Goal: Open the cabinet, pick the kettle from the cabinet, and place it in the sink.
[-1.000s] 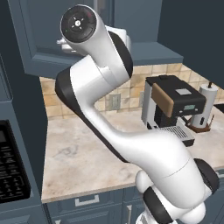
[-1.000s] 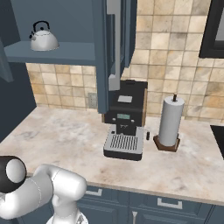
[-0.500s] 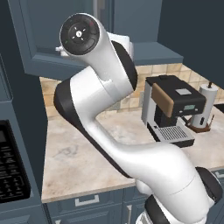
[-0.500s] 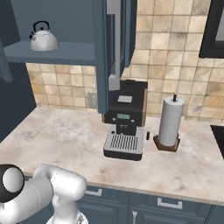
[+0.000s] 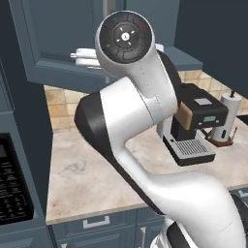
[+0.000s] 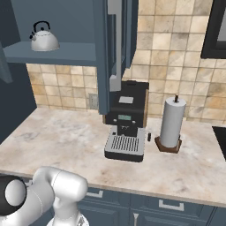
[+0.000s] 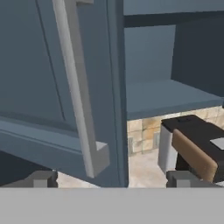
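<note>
The dark blue-grey cabinet [image 6: 66, 53] stands open, its right door [image 6: 115, 48] swung out edge-on. The small whitish-grey kettle [image 6: 43, 39] sits upright on the left of the cabinet shelf. In the hand view, my gripper [image 7: 113, 178] is open. Its two fingertips [image 7: 43, 178] straddle the lower end of a silver bar handle [image 7: 78, 87] on the left door [image 5: 58, 34] without touching it. Beyond that door's edge the bare shelf [image 7: 166, 98] shows. My arm's big white elbow [image 5: 126, 72] blocks the middle of the left base view. The sink is out of view.
A black coffee machine [image 6: 128, 119] stands on the marble counter [image 6: 57, 137] below the cabinet. A tall white paper towel roll [image 6: 171, 123] is to its right. Lower blue drawers [image 6: 172, 207] run along the counter's front. A dark appliance [image 5: 12, 184] is at the far left.
The jaws have spread wide and let go of the door handle. My elbow has swung right and closer to the left base camera. Doors and kettle have not moved.
</note>
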Tool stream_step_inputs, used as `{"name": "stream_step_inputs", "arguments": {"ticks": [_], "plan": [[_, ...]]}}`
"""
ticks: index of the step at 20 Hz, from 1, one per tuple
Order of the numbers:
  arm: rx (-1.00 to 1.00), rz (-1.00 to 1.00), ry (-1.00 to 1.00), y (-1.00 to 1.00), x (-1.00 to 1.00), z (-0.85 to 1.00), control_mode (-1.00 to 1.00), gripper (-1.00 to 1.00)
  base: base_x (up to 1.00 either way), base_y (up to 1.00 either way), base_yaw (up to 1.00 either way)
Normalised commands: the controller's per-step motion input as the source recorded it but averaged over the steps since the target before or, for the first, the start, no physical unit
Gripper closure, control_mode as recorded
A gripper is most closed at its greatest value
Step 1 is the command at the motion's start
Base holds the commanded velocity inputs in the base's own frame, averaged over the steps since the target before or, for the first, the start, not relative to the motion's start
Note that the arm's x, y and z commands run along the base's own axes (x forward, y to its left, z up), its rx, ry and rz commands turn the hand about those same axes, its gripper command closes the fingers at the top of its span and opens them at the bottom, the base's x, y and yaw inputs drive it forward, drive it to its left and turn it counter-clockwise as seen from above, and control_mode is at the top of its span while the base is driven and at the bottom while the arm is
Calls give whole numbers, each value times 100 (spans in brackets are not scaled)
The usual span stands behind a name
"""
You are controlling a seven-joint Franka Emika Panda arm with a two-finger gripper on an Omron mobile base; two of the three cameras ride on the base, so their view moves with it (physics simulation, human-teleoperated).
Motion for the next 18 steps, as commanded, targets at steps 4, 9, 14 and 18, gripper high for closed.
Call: {"name": "stream_step_inputs", "arguments": {"ticks": [4,9,14,18], "plan": [[25,26,0,-41,-24,-9,-100,-100,0,0,0],[26,32,-5,-44,-12,-12,-100,-100,0,0,0],[11,18,-1,-37,-1,-4,-100,-100,0,0,0],[0,7,0,-30,0,1,-100,-100,0,0,0]]}}
